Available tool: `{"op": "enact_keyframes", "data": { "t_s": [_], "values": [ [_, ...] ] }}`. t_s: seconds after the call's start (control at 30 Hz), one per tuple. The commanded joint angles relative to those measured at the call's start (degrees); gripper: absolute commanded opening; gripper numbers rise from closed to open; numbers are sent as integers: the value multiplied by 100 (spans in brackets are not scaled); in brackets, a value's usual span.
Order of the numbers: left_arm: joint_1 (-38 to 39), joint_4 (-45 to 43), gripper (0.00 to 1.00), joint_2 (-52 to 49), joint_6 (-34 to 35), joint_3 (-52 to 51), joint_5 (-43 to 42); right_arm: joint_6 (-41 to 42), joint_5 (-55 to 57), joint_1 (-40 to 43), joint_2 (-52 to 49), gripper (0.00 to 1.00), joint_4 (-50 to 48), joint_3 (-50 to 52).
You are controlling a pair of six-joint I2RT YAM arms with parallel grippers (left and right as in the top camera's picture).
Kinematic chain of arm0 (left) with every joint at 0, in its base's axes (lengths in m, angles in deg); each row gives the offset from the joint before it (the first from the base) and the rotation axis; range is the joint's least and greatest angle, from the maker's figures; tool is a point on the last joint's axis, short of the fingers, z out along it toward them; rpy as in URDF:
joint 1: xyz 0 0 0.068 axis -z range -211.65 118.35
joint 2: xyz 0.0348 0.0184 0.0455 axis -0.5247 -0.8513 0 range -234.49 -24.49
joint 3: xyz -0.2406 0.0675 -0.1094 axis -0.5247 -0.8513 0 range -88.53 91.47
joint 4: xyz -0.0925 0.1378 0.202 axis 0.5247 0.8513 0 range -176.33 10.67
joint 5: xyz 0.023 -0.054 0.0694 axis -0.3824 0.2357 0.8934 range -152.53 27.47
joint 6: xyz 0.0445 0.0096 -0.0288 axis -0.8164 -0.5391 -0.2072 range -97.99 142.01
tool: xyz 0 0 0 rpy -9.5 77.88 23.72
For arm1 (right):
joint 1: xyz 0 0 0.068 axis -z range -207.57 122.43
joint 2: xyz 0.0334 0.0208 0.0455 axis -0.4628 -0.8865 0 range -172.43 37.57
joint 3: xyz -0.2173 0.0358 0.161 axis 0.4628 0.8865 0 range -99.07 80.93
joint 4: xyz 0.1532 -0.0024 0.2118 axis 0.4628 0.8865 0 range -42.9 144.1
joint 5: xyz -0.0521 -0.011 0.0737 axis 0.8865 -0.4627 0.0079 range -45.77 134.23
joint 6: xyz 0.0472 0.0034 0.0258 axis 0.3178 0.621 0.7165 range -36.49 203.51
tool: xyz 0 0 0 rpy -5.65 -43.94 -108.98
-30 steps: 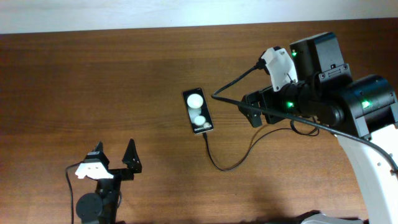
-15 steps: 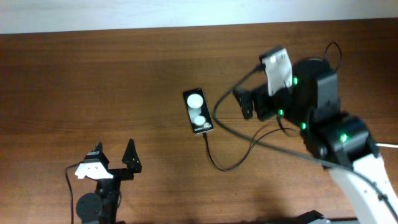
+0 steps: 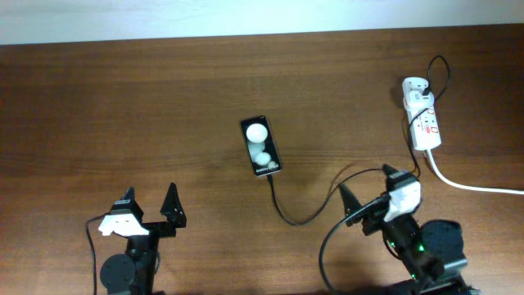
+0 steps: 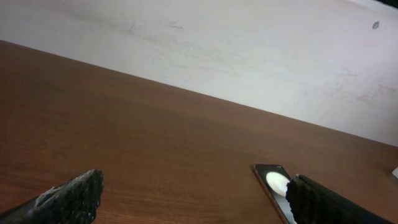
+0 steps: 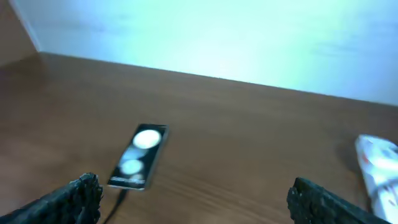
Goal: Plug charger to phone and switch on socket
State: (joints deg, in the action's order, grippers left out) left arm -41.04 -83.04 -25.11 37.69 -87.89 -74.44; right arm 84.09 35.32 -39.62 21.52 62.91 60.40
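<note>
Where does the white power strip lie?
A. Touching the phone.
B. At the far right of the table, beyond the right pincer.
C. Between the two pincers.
B: the power strip lies toward the far right corner of the table, beyond the right pincer and well apart from the phone.

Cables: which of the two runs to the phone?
The thin black charger; it meets the phone at its lower end. The thick white cord leaves the socket.

Wide open worktop [image 3: 123, 106] left of the phone [image 3: 261, 146] and beyond it. Right of the phone, the charger cable [image 3: 311, 215] loops across the approach, and farther right sits the socket [image 3: 422, 123] with its thick white cord [image 3: 475, 187].
</note>
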Motion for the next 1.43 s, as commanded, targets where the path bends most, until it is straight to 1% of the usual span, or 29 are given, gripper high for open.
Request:
{"op": "enact_keyframes", "data": {
  "t_s": [0.0, 0.07, 0.13, 0.2, 0.23, 0.3, 0.4, 0.5, 1.4],
  "values": [
    [24, 42, 99, 33, 13, -13, 37, 350, 13, 380, 623, 99, -70, 450],
    [24, 44, 99, 33, 13, -13, 37, 330, 39, 389, 896, 99, -179, 654],
    [24, 44, 99, 33, 13, -13, 37, 332, 33, 387, 1250, 99, -573, 1025],
    [24, 44, 99, 33, 13, -13, 37, 337, 22, 387, 1578, 99, -1137, 1438],
    [24, 44, 99, 33, 13, -13, 37, 337, -22, 387, 1585, 99, -1622, 1670],
    [24, 44, 99, 33, 13, -13, 37, 337, -101, 387, 1587, 99, -2232, 2033],
    [24, 44, 99, 33, 13, -13, 37, 330, -74, 387, 1587, 99, -1917, 2022],
    [24, 42, 99, 33, 13, -13, 37, 332, -57, 387, 1587, 99, -1193, 2022],
    [24, 44, 99, 33, 13, -13, 37, 332, -55, 387, 1585, 99, -1211, 2022]
  ]
}}
